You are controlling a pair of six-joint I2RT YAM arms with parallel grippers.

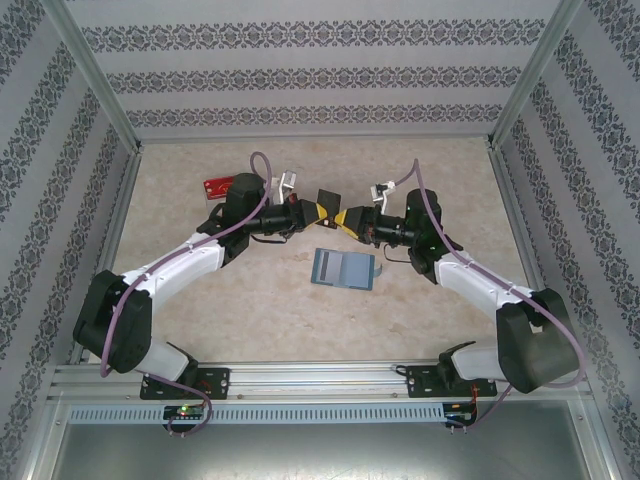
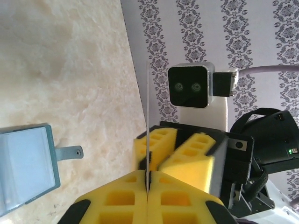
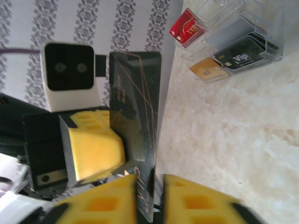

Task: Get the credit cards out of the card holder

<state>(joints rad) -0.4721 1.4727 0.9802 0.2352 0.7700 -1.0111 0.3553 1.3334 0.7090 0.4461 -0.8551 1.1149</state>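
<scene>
Credit card (image 3: pixel 135 116), dark-faced with fine gold lines, is up in the air between my two arms, apart from the open card holder (image 1: pixel 345 268) lying on the table. My left gripper (image 2: pixel 147 184) is clamped tight on one end. My right gripper (image 3: pixel 149 200) brackets the same end; whether it pinches I cannot tell. The card is likely light, stiff and slick, so I should grip its flat faces near an end.

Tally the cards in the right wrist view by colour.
red card: 1
gold card: 1
black VIP card: 1
dark card in the left claw: 1
Total: 4; a grey shape in the clear tray may be another.
</scene>
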